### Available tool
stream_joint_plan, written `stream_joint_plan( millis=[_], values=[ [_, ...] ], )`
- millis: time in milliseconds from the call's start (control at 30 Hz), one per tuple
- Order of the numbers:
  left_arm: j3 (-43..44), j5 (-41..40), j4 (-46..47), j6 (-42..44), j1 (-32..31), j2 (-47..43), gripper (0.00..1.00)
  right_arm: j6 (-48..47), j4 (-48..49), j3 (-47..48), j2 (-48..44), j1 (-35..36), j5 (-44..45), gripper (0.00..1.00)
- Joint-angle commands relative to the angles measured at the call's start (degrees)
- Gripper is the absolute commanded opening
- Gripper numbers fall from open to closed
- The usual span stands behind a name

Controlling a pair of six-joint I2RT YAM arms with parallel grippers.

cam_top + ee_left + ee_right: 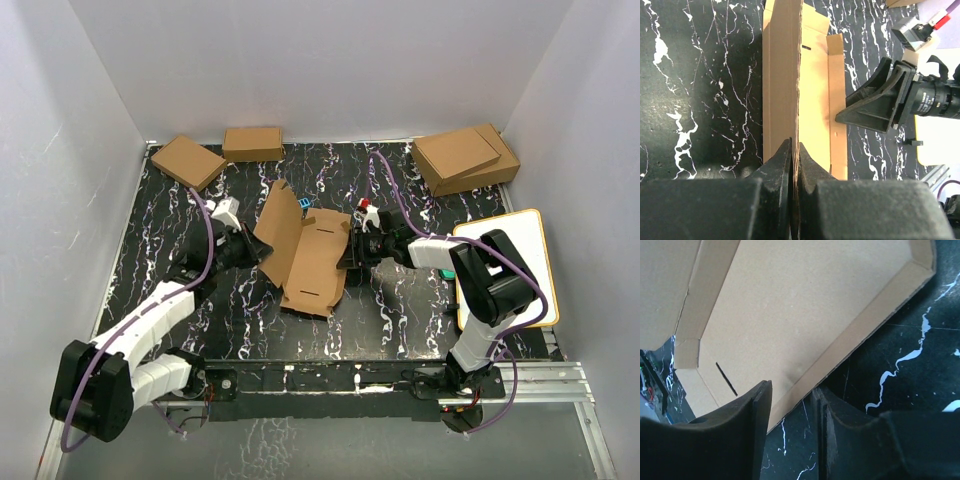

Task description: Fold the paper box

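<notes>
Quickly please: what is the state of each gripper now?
Left gripper: closed, holding a raised panel of the paper box.
Right gripper: open, jaws apart, one on each side of the box's edge.

The paper box (805, 315) runs off the right wrist view's top edge.

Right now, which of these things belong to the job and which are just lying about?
In the job: paper box, partly folded; left gripper, shut on its raised flap; right gripper, open astride its rim.
Lying about: small boxes, back left; stacked boxes, back right; white board, right.
</notes>
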Motion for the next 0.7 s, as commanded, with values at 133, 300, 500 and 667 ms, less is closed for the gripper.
stream_joint_plan(
  millis=[133, 300, 500, 667],
  values=[
    [4.47, -2.81, -5.32, 3.78, -1.83, 1.98, 0.00, -1.00, 3.38, 1.66, -2.93, 0.55, -7.06, 0.47],
    [4.73, -2.47, -5.70, 4.49, -1.91, 2.59, 0.00, -0.91, 3.50, 1.73, -2.73, -0.03, -8.81, 0.48],
    [5.12, -1.35, -5.61, 5.30, -2.04, 3.32, 0.00, 0.08, 5.14, 0.89, -2.63, -0.52, -11.47, 0.45],
    [5.49, -0.50, -5.78, 6.08, -2.11, 4.13, 0.00, -1.28, 5.21, 1.12, -2.21, -0.60, -14.20, 0.45]
  ],
)
